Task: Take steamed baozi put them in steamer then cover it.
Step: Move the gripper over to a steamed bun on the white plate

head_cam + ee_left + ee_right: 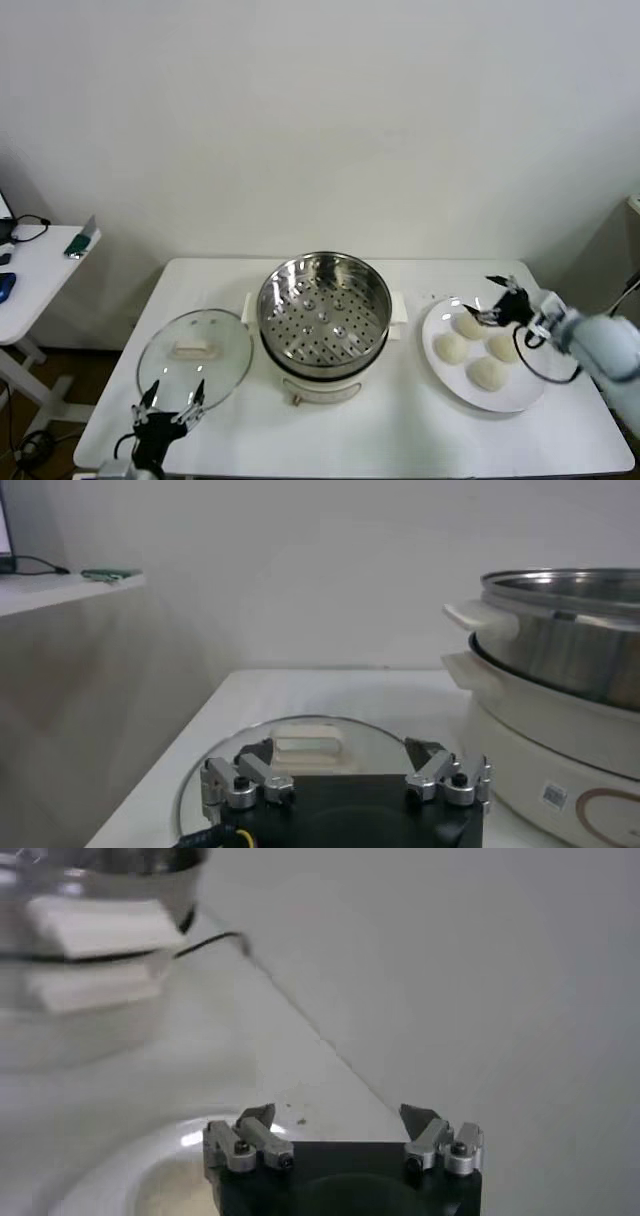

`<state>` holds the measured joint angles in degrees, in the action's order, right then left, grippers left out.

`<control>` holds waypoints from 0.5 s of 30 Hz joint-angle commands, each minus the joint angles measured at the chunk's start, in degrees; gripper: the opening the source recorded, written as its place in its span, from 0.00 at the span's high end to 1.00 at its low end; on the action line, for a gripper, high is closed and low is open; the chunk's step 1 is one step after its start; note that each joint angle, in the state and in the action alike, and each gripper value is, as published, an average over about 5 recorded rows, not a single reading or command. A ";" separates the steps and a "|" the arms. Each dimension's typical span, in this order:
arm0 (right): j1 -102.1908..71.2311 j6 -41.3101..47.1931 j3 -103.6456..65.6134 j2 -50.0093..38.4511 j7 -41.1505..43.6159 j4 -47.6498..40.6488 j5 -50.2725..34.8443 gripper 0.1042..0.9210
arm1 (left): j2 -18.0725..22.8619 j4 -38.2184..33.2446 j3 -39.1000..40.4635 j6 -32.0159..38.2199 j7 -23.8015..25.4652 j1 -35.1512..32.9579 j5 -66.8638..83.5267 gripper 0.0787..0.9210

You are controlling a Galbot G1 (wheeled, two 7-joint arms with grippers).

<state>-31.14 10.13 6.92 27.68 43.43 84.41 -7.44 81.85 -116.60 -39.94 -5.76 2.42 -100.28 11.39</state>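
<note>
Several cream-white steamed baozi (450, 348) lie on a white plate (518, 396) at the table's right. My right gripper (494, 298) hovers open over the plate's far edge, just above the rearmost bun (468, 325), holding nothing; in its wrist view its fingertips (256, 1116) stand wide apart over the plate rim (150, 1148). The steel steamer (324, 310) sits uncovered and empty at the table's middle on its cream base (560, 730). The glass cover (195, 356) lies flat to its left. My left gripper (171, 397) is open at the cover's near edge, facing the cover handle (308, 748).
A side table (30, 275) with small items stands at the far left, beyond the work table's edge. The white wall rises right behind the table. The steamer's side handle (95, 928) juts toward the plate.
</note>
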 commanded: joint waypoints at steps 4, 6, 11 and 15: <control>51.60 -13.77 53.07 -5.03 26.58 -16.16 8.57 0.12 | -0.02 -0.45 -0.03 0.02 0.19 -0.10 -0.12 0.12; 56.18 -13.97 58.59 -2.72 28.08 -18.19 8.08 0.12 | 0.05 -0.53 -0.02 0.07 0.21 -0.16 -0.13 0.12; 58.64 -11.77 65.15 2.19 28.00 -20.30 4.80 0.12 | 0.31 -0.50 -0.04 0.20 0.18 0.08 -0.27 0.12; 55.38 -8.82 64.10 5.77 26.80 -22.49 2.68 0.12 | 0.60 -0.59 -0.15 0.26 0.18 0.34 -0.35 0.12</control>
<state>10.49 2.67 54.45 31.27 63.69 67.00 -4.02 82.45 -117.19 -40.09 -5.49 2.59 -99.95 11.06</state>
